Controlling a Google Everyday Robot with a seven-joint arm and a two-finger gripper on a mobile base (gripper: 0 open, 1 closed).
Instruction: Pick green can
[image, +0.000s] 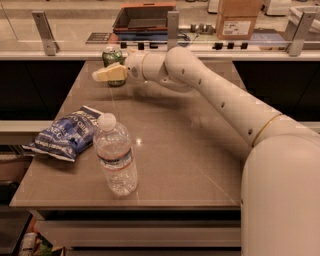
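The green can (111, 55) stands upright near the far left edge of the brown table (190, 150), with its silver top rim showing. My gripper (106, 75) reaches in from the right at the end of the long white arm (215, 95). It sits right at the can's near side and covers the can's lower half. I cannot tell whether it touches the can.
A clear plastic water bottle (116, 155) with a white cap stands at the front left. A blue chip bag (67, 133) lies to its left, near the table's left edge. Behind the table are a glass rail, a dark tray (144, 19) and a cardboard box (239, 19).
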